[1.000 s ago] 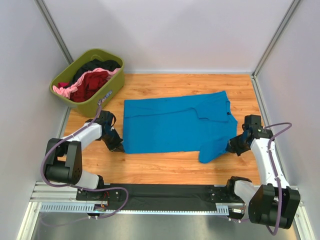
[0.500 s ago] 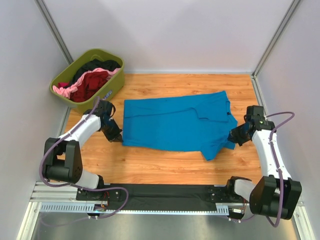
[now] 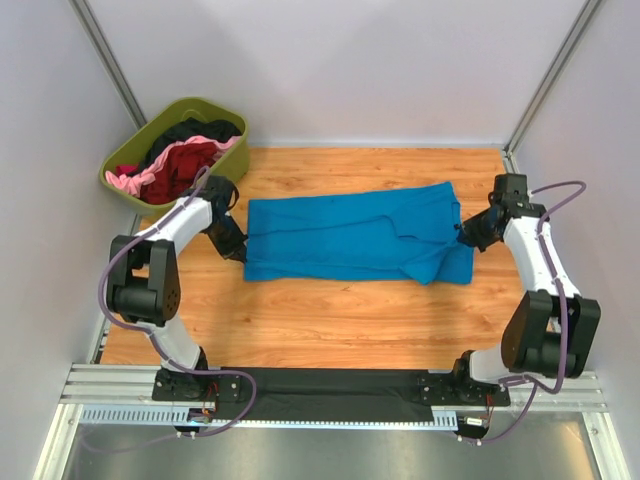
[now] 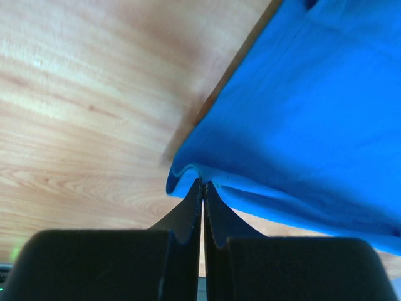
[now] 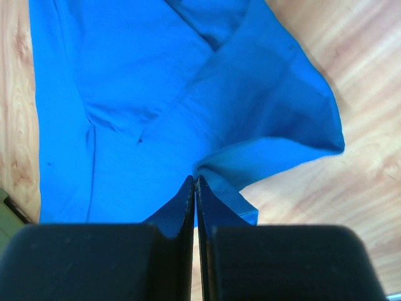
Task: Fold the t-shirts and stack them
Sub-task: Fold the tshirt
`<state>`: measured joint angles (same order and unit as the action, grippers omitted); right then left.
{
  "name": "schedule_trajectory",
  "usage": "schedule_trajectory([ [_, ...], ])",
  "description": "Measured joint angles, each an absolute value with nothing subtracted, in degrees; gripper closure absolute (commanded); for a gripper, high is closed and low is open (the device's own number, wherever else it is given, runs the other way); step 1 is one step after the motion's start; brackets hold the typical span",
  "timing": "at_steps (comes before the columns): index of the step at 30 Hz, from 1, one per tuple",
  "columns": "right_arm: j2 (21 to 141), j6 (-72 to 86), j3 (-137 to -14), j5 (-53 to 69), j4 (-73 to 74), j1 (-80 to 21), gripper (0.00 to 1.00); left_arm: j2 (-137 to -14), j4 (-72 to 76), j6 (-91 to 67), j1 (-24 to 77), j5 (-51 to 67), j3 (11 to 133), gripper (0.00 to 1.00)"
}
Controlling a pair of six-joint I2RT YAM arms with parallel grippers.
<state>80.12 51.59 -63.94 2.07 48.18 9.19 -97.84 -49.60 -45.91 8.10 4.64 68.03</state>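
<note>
Blue t-shirt (image 3: 340, 240) now folded narrower.

The black left gripper (image 3: 238, 250) has moved away from the arm bases, toward the far side of the brown wooden table (image 3: 330, 325). It has pulled the near left corner of the bright blue cloth t-shirt (image 3: 350, 235) along with it. The black right gripper (image 3: 467, 236) has done the same with the near right corner. Both arms now reach out further. The shirt's near edge has come in over the rest, so the shirt is a thinner strip than before. The short sleeve that stuck out toward the arms now lies at the right end. More bare wood shows in front of the shirt.
</note>
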Motion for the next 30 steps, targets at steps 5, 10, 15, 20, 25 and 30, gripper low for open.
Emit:
schedule_trajectory([
  [5, 87.37, 50.39, -69.69, 2.17, 46.28, 9.45, 1.0, -102.5, -50.59, -45.74, 8.1, 3.4, 73.56, 1.0],
  [10, 93.76, 48.6, -75.02, 2.74, 45.3, 10.11, 1.0, -106.45, -51.29, -45.74, 8.1, 2.55, 78.19, 1.0],
  [15, 99.13, 46.59, -79.83, 3.4, 44.93, 10.31, 1.0, -109.73, -51.51, -45.74, 8.1, 2.0, 80.53, 1.0],
  [20, 102.74, 44.93, -83.55, 5.15, 44.31, 10.48, 1.0, -111.39, -52.95, -45.76, 8.23, 1.58, 83.31, 1.0],
  [25, 106.67, 43.18, -88.18, 7.55, 43.81, 10.59, 1.0, -112.77, -53.12, -45.76, 8.49, 1.58, 86.46, 1.0],
  [30, 109.23, 41.25, -90.74, 9.39, 43.83, 10.57, 1.0, -114.89, -53.6, -45.74, 8.75, 0.99, 89.34, 1.0],
])
